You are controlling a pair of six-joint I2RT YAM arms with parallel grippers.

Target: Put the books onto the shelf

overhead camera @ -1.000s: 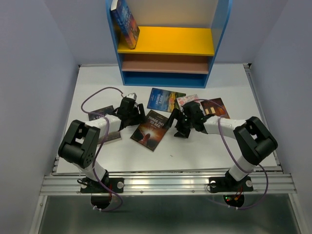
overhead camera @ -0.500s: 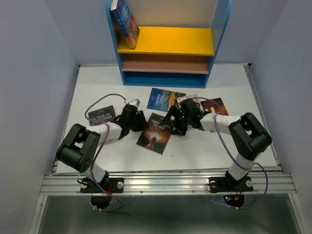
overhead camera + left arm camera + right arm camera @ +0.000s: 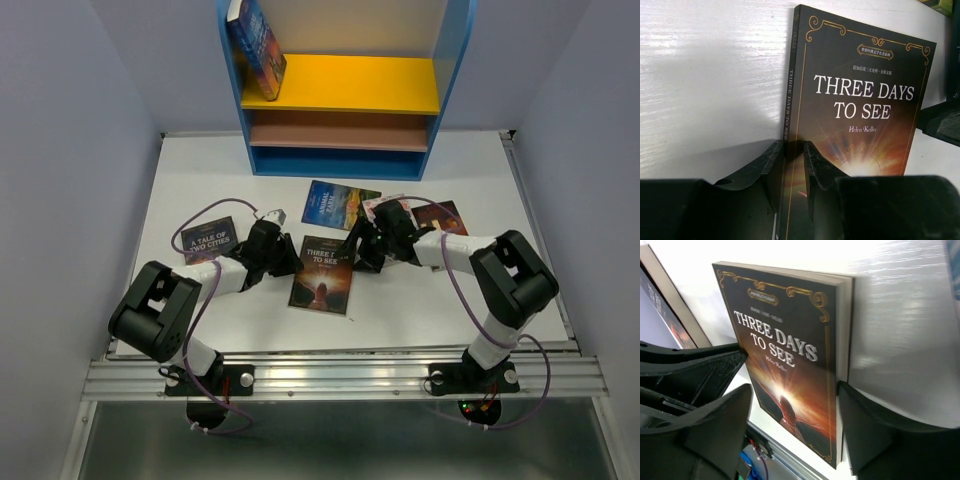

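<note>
One blue book (image 3: 258, 40) leans on the shelf (image 3: 455, 60) at twelve o'clock; about five more lie on the table (image 3: 200, 170). "Three Days to See" (image 3: 322, 275), dark with a glowing sunburst, lies at centre. The left gripper (image 3: 794, 150) straddles its spine from ten o'clock, hold unclear. The right gripper (image 3: 792, 390) gapes at its page edge, two o'clock.

This is a robotics lab test cell. A plain white tabletop (image 3: 200, 170) is boxed in by bare pale grey panel walls (image 3: 60, 150). Black-and-white robot arms (image 3: 160, 300) are bolted to a ribbed aluminium rail (image 3: 340, 378) at its near edge, and thin purple cables (image 3: 212, 203) loop off them. A bright blue open bookcase (image 3: 340, 162) stands at the far end.
</note>
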